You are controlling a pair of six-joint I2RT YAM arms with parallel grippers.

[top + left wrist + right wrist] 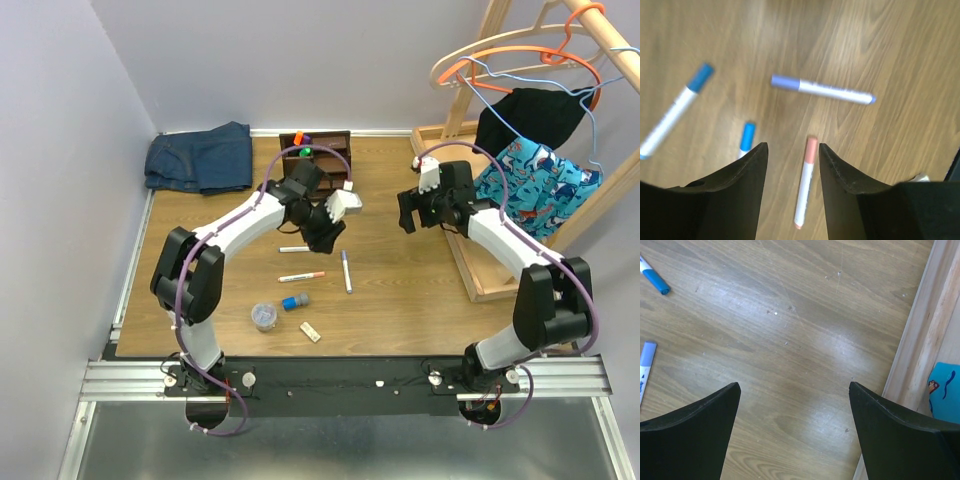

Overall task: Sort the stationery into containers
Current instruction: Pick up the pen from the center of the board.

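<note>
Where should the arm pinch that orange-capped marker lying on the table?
Mid-barrel on the white body of the orange-capped marker, from straight above: it lies flat on the table, lengthwise between the left gripper's open fingers, so they would close across its narrow width.

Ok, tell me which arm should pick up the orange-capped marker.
Left. The left gripper hangs open above the orange-capped marker, which shows in its finger gap. The right gripper, also open, faces bare tabletop farther off.

You get even, bright light with soft shadows. A pale sheen lies on the table in your right wrist view. Your left wrist view is blurred, its purple-capped marker soft-edged.
</note>
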